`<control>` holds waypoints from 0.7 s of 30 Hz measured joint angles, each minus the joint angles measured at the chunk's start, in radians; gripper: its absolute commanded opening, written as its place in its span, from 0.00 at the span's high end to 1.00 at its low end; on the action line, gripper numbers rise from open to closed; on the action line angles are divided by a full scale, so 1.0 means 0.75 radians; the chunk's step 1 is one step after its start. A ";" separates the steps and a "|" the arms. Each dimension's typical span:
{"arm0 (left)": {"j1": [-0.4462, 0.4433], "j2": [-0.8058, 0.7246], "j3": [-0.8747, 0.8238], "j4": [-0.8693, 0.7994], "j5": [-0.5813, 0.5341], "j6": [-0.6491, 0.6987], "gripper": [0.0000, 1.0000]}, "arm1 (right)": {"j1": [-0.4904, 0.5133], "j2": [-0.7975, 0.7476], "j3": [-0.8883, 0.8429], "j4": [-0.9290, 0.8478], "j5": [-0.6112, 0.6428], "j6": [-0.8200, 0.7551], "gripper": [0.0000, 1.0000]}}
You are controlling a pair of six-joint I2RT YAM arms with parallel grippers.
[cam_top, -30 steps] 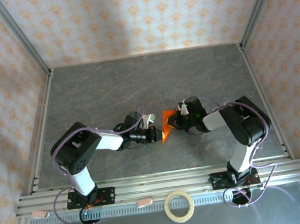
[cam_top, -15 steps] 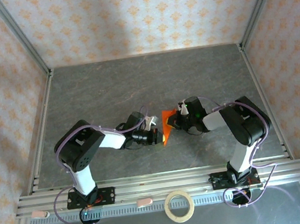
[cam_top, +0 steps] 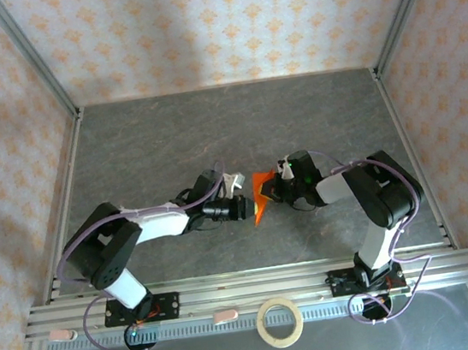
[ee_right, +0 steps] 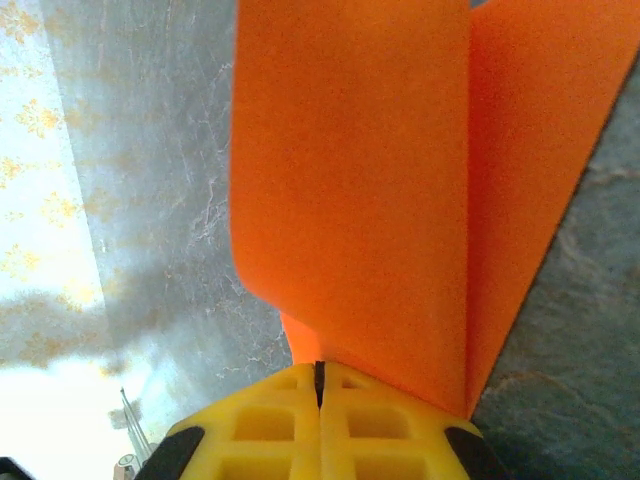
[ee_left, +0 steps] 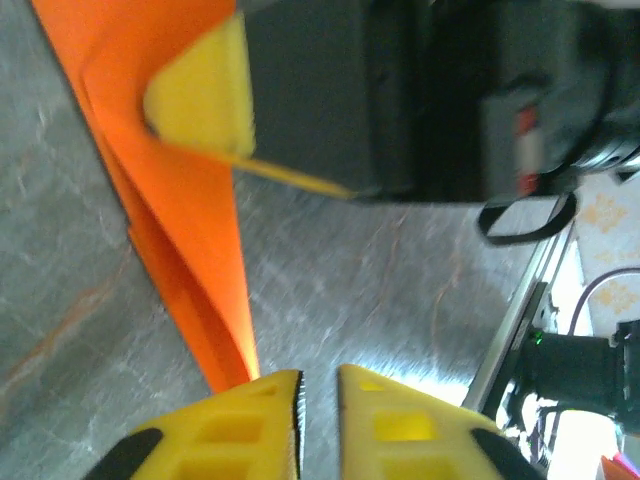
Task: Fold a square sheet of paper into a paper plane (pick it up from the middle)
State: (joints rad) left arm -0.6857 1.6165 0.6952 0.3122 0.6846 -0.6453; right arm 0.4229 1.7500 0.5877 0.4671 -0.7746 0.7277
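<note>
paper plane [cam_top: 259, 196] held between the two arms, mid table [cam_top: 211, 135]

the right gripper [ee_right: 320, 375] is clamped on its fold. the left gripper [ee_left: 320, 385] has a thin gap, with the nose just beside it. i think a push from the left may bend the nose or open the folds. no writing is readable.

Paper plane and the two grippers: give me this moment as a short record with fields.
paper plane: orange, folded, mid-table between the two arms
right gripper: fingers shut on the paper plane
left gripper: fingers narrowly apart, nothing between them; the paper's pointed end lies just beside them
table: grey, stone-patterned
tape ring: at the near edge, between the arm bases, away from both grippers
</note>
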 measured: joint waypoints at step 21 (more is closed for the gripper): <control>-0.005 0.335 0.192 0.138 0.130 -0.105 1.00 | 0.000 -0.001 0.001 -0.001 0.001 0.000 1.00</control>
State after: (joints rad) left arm -0.6895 1.8675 0.8391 0.4156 0.7818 -0.7242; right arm 0.4229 1.7493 0.5880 0.4664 -0.7738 0.7277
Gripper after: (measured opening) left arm 0.053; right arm 0.048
